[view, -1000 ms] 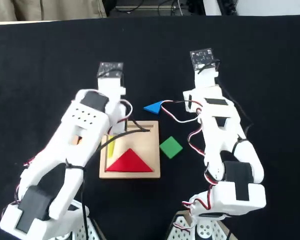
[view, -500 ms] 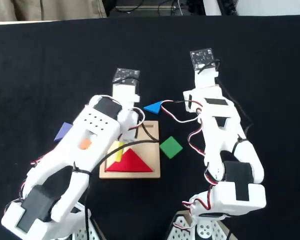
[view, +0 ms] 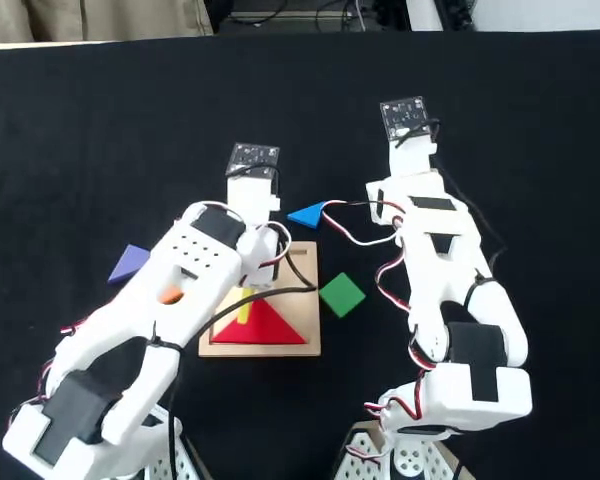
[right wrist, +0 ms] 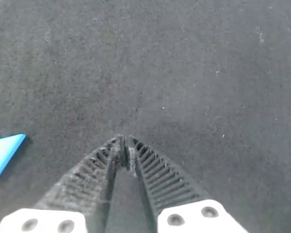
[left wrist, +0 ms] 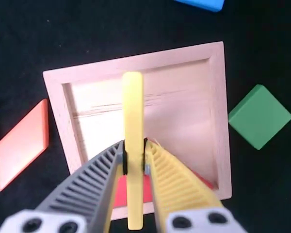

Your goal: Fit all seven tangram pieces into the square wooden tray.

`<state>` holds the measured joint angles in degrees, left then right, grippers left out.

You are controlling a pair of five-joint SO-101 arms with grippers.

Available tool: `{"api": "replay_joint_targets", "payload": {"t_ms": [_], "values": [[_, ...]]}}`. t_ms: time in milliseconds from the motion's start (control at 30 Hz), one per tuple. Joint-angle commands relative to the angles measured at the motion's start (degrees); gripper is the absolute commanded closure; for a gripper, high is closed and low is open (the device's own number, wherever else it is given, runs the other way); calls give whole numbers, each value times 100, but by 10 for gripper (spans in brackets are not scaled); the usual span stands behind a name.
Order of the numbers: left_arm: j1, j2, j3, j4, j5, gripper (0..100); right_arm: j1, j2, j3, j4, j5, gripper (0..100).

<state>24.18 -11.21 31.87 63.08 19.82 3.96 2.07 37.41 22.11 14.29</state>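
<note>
My left tool, clamped on the edge-up yellow wooden tangram piece, now hangs over the square wooden tray after swinging in, so placing looks next; my right tool rests closed, empty.

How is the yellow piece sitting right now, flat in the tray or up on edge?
On edge. The left tool pinches the yellow piece, thin side showing, over the wooden tray; contact with it, cannot tell.
</note>
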Motion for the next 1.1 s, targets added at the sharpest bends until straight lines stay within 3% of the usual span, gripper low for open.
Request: {"api": "replay_joint_targets", "payload": {"t_ms": [0,633,900,1067], "values": [[-48,-44,92,-281,44,970,-44,-40,-286,-62,-26,987],[-75,-44,365,-264,167,963,-44,-40,-286,-62,-26,987],[-92,-62,505,-141,141,732,-44,-40,-286,-62,-26,987],[-224,-79,585,-149,132,722,-44,-40,-286,-62,-26,987]]}}
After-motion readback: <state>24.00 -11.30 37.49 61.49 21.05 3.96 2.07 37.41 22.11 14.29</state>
